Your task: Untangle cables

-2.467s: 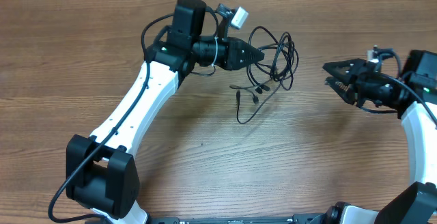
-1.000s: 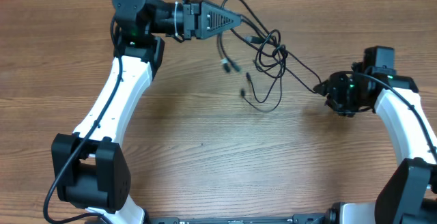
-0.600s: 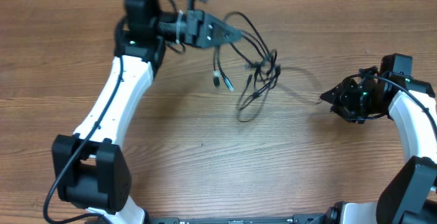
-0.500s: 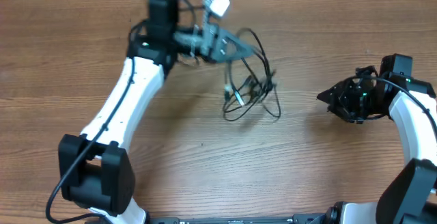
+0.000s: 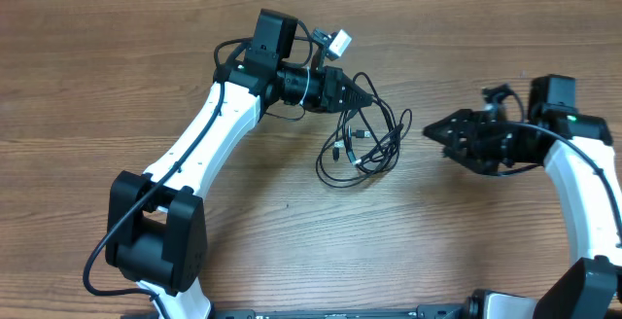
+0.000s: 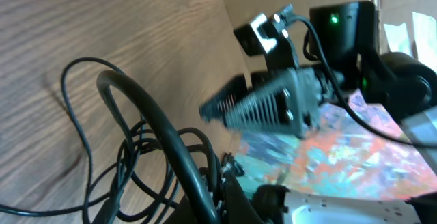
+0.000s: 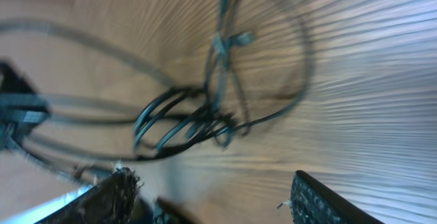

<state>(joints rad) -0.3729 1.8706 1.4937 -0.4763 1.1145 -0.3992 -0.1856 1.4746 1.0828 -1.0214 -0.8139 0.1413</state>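
While the left gripper (image 5: 362,97) is holding closed on a strand of the cables (image 5: 362,149), the rest of the bundle is hanging in loose overlapping loops just below its tip, toward the middle of the desk (image 5: 292,241). Several small plug ends are showing at the left side of the bundle. In the left wrist view, the loops (image 6: 130,159) are hanging above the wood close to the camera. The right gripper (image 5: 437,134) is standing open, pointing left at the bundle. A narrow strip of bare desk is separating it from the rightmost loop, so the two are not touching. In the right wrist view, its fingers (image 7: 113,197) are spread wide at the bottom corners, and the tangle (image 7: 205,121) is hanging ahead of them, blurred. Bare wood is lying open on the near side of the bundle and across the left half of the desk. The far edge of the desk is running close behind the left wrist.
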